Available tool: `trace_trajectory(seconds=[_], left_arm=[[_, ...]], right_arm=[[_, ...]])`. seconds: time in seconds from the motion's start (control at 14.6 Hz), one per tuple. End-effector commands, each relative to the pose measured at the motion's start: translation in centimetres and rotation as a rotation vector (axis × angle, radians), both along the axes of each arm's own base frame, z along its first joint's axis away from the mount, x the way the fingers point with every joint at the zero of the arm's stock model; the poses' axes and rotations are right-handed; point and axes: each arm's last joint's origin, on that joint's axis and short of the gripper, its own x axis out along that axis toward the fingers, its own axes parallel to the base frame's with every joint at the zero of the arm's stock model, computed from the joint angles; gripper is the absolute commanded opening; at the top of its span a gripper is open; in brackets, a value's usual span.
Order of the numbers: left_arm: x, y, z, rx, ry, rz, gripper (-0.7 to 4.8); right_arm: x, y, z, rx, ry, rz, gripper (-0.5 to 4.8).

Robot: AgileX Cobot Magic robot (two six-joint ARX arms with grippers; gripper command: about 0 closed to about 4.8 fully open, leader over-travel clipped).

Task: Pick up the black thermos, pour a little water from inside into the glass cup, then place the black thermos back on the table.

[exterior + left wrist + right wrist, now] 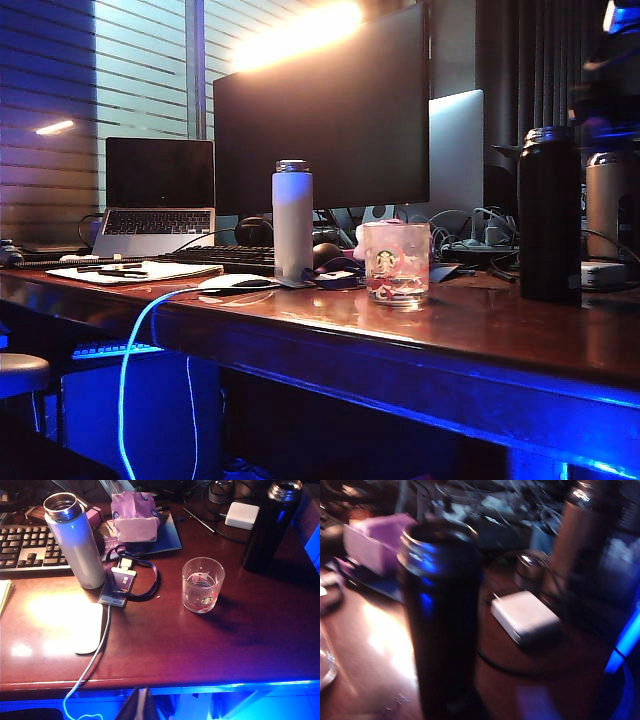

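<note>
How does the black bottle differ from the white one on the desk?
The black thermos is dark and the taller of the two; the white bottle is pale and shorter. The thermos stands at the right, beyond the glass cup; the white bottle stands at the cup's left, by the keyboard. Both are upright, lidless cylinders with a metal rim.

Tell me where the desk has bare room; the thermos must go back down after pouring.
Bare wood lies along the table front edge, and between the glass cup and the black thermos. It is crowded behind: white bottle, keyboard, tissue pack, charger, cables.
</note>
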Motion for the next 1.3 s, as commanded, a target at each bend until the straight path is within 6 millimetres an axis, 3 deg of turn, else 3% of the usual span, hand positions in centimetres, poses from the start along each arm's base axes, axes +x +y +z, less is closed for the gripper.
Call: trace_trajectory(seconds=[0.07, 0.41, 0.89, 1.3], left_arm=[[0.0, 0.0, 0.3, -0.006, -0.020, -0.003, -0.02], [0.0, 0.0, 0.3, -0.006, -0.021, -0.003, -0.02], [0.0, 0.0, 0.3, -0.006, -0.020, -0.003, -0.02], [0.0, 0.0, 0.3, -0.006, -0.020, -0.003, -0.02]], right_arm=[[1.4, 0.2, -0.2, 0.012, -0.101, 0.033, 4.79], [3.8, 0.5, -3.5, 0.068, -0.116, -0.018, 4.79], [5.0, 2.0, -5.9, 0.051, -0.157, -0.094, 4.79], [7.7, 2.3, -6.0, 0.041, -0.186, -0.079, 4.79]])
